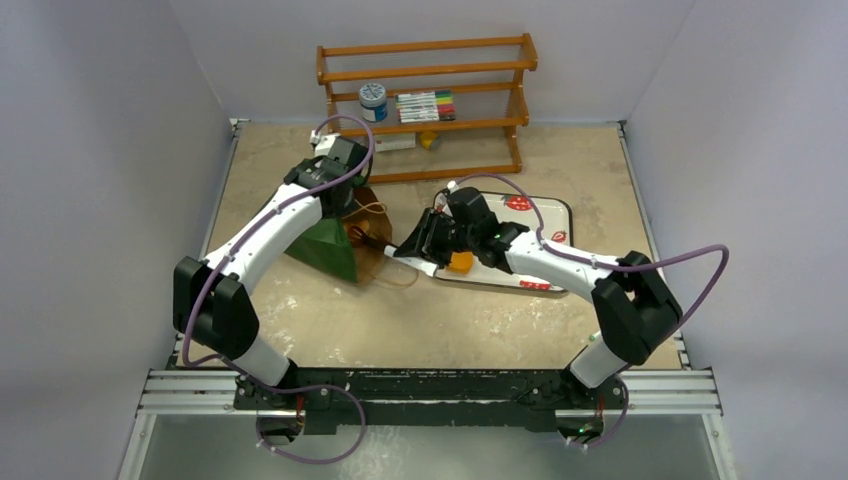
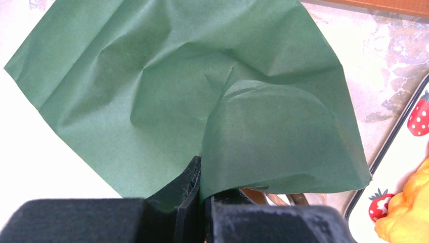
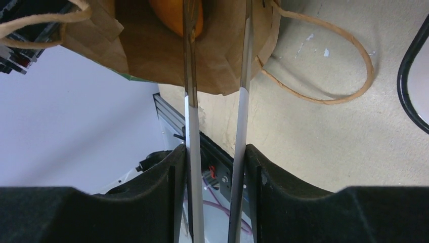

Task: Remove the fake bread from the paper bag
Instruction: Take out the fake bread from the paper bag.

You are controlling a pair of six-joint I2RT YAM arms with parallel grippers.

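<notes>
The dark green paper bag point(image 1: 325, 248) lies on its side with its brown mouth facing right. My left gripper point(image 2: 205, 198) is shut on the bag's green edge point(image 2: 202, 91) and holds it up. My right gripper point(image 3: 215, 157) is part open around a pair of metal tongs point(image 3: 189, 101), whose two arms reach into the bag's brown inside point(image 3: 146, 50). An orange bread piece point(image 3: 174, 15) sits deep in the bag by the tongs' left arm; I cannot tell whether it is pinched. A yellow-orange bread point(image 1: 460, 262) lies on the tray and also shows in the left wrist view point(image 2: 410, 212).
The white strawberry tray point(image 1: 548, 206) lies right of the bag, under my right arm. The bag's tan string handle point(image 3: 324, 96) loops on the table. A wooden rack point(image 1: 425, 100) with a jar and markers stands at the back.
</notes>
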